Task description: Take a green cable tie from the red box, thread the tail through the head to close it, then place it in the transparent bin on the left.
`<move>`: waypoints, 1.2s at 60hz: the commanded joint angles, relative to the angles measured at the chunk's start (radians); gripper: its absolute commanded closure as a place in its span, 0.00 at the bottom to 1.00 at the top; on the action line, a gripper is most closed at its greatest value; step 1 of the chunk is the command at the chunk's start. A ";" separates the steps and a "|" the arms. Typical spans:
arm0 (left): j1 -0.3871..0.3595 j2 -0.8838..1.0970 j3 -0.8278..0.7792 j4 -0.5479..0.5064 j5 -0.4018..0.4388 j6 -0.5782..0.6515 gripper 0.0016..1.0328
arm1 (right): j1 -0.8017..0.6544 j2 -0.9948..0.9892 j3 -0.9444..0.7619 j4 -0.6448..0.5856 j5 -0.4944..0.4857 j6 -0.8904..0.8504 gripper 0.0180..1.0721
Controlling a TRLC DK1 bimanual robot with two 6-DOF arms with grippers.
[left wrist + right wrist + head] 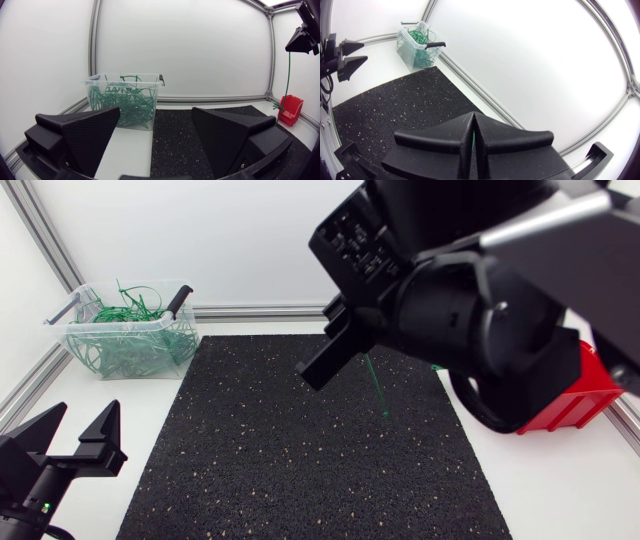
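Slippage looms: the right tool (474, 132) clamps the green cable tie (380, 390), dangling beneath it, by one thin end.

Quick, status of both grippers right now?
Left gripper: open, holding nothing.
Right gripper: shut on a green cable tie, which hangs down from it above the mat.

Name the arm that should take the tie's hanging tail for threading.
Left. The right gripper is shut on the green cable tie, whose tail hangs free over the mat; the left gripper is open and empty.
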 commanded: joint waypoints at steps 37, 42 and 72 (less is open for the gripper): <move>-0.002 0.008 -0.039 -0.028 0.002 -0.028 0.04 | 0.161 0.422 -0.020 0.146 0.283 -0.030 0.95; -0.001 0.007 -0.039 -0.028 0.002 -0.028 0.04 | 0.168 0.454 0.003 0.143 0.275 -0.012 0.95; -0.004 0.008 -0.039 -0.027 0.002 -0.030 0.04 | 0.176 0.603 0.135 0.069 0.124 0.142 0.95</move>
